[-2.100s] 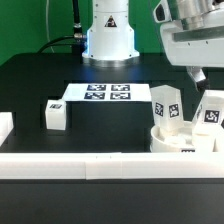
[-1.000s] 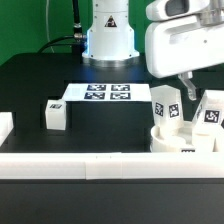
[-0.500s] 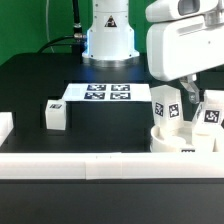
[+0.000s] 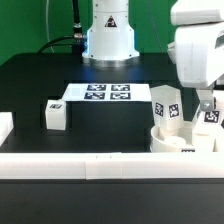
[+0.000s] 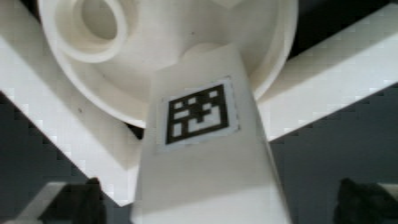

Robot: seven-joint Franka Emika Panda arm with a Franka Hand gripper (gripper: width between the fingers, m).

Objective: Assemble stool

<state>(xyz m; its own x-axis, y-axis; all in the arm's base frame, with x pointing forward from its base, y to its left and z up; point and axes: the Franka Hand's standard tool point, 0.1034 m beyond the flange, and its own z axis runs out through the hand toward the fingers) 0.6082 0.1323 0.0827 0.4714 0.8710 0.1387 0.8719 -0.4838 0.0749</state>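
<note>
End effector (image 4: pixel 206 102) open, straddling the upright tagged leg (image 5: pixel 199 150), gaps both sides. Second leg (image 4: pixel 165 106) just beside. White ring seat (image 5: pixel 107 60) below.

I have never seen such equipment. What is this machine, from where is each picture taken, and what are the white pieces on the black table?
The machine is one robot arm; its white base stands at the back of the black table. One picture comes from a camera off the arm and shows the whole scene. The other comes from a camera on the wrist, looking down past the end effector. The white pieces are stool parts: a round seat at the exterior view's right, two upright legs there, the near leg and the far leg, and a loose leg at the left. The flat sheet with tags is the marker board. The end effector looks open around the far leg; nothing is held.
</note>
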